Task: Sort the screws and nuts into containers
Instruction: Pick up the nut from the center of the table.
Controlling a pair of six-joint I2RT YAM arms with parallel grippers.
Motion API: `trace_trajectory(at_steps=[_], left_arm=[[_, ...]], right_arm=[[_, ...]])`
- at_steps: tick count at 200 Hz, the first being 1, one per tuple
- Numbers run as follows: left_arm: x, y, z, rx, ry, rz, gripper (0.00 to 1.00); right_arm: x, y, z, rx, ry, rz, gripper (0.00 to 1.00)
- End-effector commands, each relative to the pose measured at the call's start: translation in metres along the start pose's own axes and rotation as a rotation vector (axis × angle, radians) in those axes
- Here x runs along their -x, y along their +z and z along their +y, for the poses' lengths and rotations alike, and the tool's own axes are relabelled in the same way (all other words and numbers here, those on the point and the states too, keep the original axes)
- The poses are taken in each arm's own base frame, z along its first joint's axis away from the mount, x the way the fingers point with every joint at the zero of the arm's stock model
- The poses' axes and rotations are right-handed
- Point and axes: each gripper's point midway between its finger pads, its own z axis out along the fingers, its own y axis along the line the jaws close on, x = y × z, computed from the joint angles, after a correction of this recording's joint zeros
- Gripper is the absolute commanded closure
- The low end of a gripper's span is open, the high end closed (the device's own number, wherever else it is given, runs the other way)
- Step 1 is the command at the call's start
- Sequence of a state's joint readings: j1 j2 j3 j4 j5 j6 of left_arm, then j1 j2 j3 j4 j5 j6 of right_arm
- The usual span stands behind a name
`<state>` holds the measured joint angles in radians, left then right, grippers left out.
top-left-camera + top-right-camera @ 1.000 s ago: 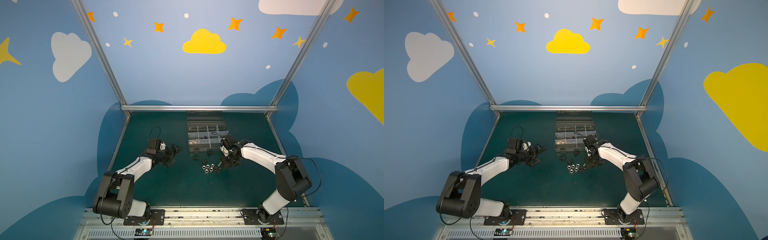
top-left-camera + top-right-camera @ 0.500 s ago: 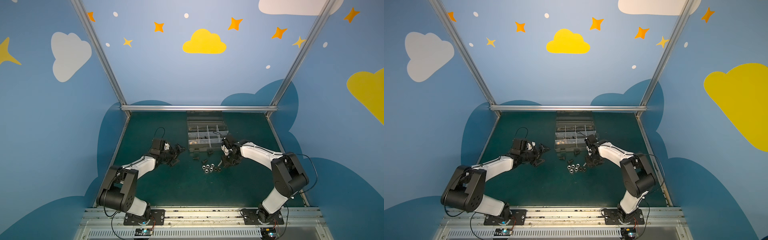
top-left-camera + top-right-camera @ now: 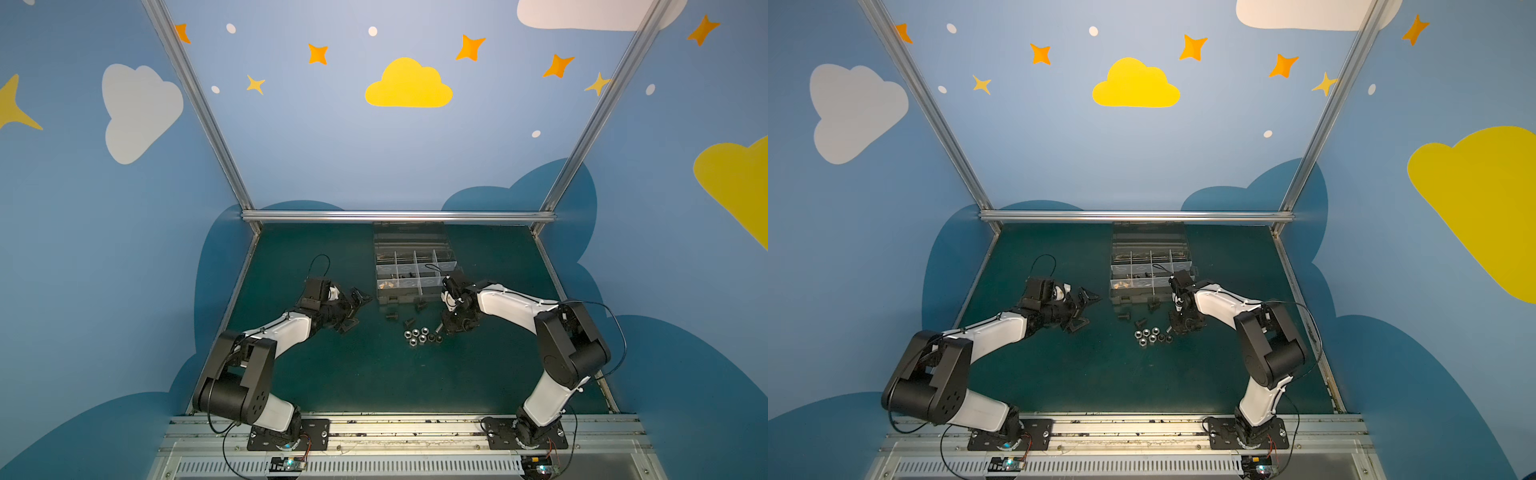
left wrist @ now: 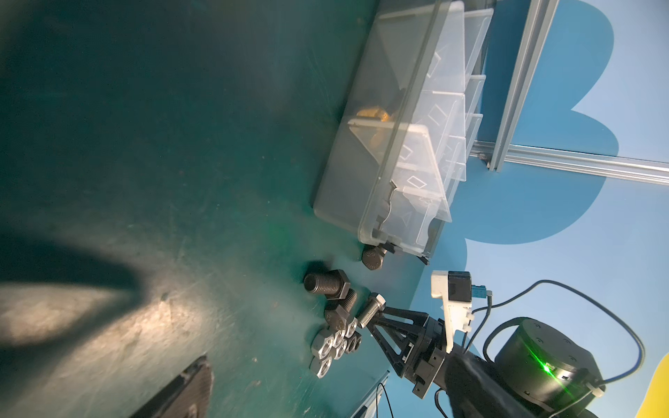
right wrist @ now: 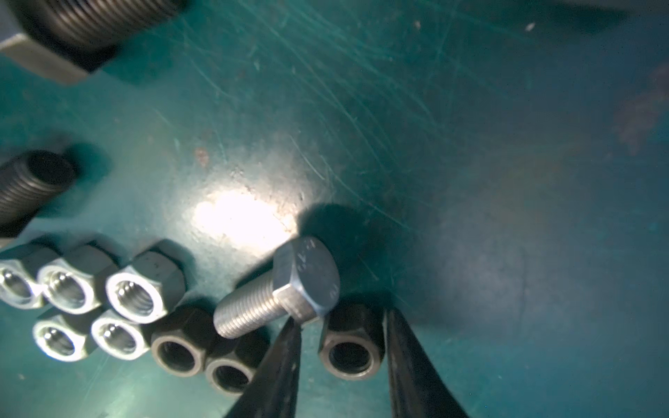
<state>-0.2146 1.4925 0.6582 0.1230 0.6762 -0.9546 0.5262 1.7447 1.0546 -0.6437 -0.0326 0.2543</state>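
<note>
Green mat (image 5: 470, 144): silver screw (image 5: 278, 289) lies flat, head at right claw (image 5: 342, 316) spread astride dark nut (image 5: 351, 347).

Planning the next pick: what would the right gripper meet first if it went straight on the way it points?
Probably the dark hexagonal metal nut sitting between the fingers of the right gripper; the silver hex-headed bolt lies beside one fingertip, though depth is unclear.

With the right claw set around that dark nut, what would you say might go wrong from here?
The silver bolt lies right at one finger of the right claw; closing may nudge it or pinch it with the dark nut. The nut sits off-centre, nearer the other finger, so it may slide or tip instead of seating.
</note>
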Motion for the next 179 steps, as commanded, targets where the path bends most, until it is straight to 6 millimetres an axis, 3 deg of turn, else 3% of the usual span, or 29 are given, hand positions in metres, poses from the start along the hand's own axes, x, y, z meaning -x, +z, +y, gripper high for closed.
trace_trajectory(at_steps=[1,71,104,116,179], left_arm=[[0.000,-0.003,-0.005,-0.007,0.024,0.000,0.00],[-0.001,-0.002,-0.003,0.000,0.027,0.002,0.00],[-0.001,-0.002,-0.001,0.002,0.027,0.003,0.00],[-0.001,-0.003,-0.002,0.002,0.027,0.001,0.00],[-0.002,-0.004,-0.003,-0.007,0.028,0.002,0.00]], right_arm=[[-0.006,0.007,-0.002,-0.004,0.015,0.032,0.66],[-0.010,0.011,-0.003,-0.012,0.026,0.056,0.73],[-0.009,0.005,-0.004,-0.019,0.017,0.049,0.93],[-0.005,-0.003,-0.004,-0.023,0.009,0.028,1.00],[0.051,-0.081,0.007,0.034,-0.047,-0.178,1.00]])
